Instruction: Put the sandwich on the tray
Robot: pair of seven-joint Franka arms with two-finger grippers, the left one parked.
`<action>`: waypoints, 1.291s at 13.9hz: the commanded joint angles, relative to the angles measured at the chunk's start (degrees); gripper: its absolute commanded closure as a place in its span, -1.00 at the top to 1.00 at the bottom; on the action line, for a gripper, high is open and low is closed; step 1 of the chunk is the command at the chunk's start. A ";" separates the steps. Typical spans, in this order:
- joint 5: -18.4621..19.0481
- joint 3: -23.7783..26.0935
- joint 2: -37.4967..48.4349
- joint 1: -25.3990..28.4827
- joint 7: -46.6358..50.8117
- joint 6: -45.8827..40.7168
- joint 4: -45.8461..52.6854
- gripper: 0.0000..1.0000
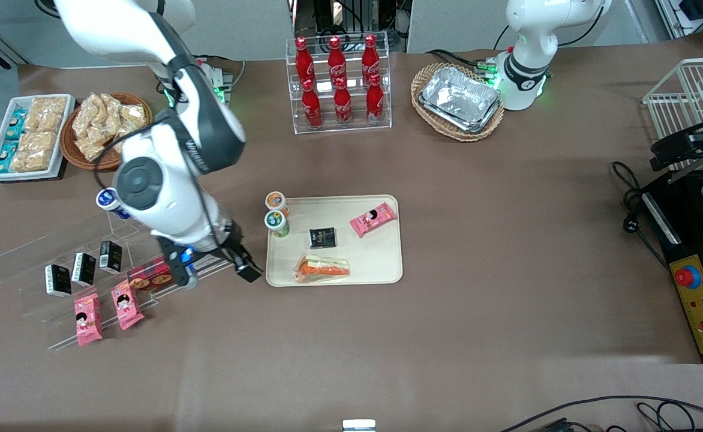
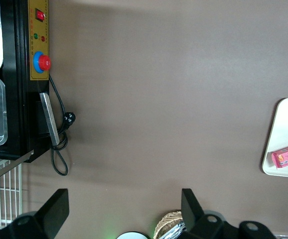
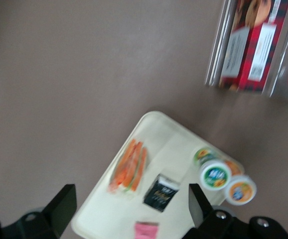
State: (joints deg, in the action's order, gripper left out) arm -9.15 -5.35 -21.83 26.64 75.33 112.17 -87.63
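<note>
The sandwich (image 1: 321, 267) (image 3: 129, 167), a clear-wrapped wedge with orange and green filling, lies flat on the cream tray (image 1: 378, 261) (image 3: 100, 214) in the corner nearest the front camera, toward the working arm's end. My gripper (image 1: 213, 271) (image 3: 131, 206) hovers above the table between the tray and the acrylic rack. It is apart from the sandwich, open wide, and holds nothing. The left wrist view shows only one end of the tray (image 2: 283, 134).
A black packet (image 1: 323, 237) and a pink snack packet (image 1: 373, 219) also lie on the tray, with two small cups (image 1: 276, 213) at its edge. An acrylic rack (image 1: 87, 270) holds boxes and pink packets. Farther back stand cola bottles (image 1: 338, 84) and a basket of foil trays (image 1: 459, 99).
</note>
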 commanded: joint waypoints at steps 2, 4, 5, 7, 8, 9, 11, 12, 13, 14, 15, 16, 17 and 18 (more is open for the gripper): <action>-0.25 0.43 4.85 -5.10 -18.52 -5.03 -2.54 1.00; 0.10 0.34 6.70 -6.33 -24.59 -4.77 -4.65 1.00; 0.19 0.34 7.23 -6.60 -27.58 -5.12 -4.74 1.00; 0.45 -0.01 7.94 -8.61 -35.39 -6.61 -4.74 1.00; 1.76 -0.10 8.46 -9.67 -39.87 -7.31 -4.74 1.00; 3.42 -0.01 8.99 -10.81 -44.26 -8.28 -4.74 1.00; 4.84 -0.10 10.13 -12.48 -49.73 -10.30 -4.74 1.00; 4.93 -0.10 10.83 -13.71 -52.54 -11.61 -4.74 1.00; 4.93 -0.10 11.62 -15.03 -56.31 -13.02 -4.74 1.00; 4.93 -0.01 12.41 -16.60 -59.83 -14.42 -4.74 1.00; 4.93 -0.01 13.21 -17.66 -62.39 -15.57 -4.74 1.00; 5.02 -0.10 13.82 -18.98 -65.02 -16.54 -4.74 1.00; 5.02 -0.10 14.35 -20.47 -68.27 -17.16 -4.74 1.00; 5.46 -0.10 14.79 -21.62 -71.00 -17.86 -4.74 1.00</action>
State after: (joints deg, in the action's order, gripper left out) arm -4.88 -5.97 -9.96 8.11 11.42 96.11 -90.49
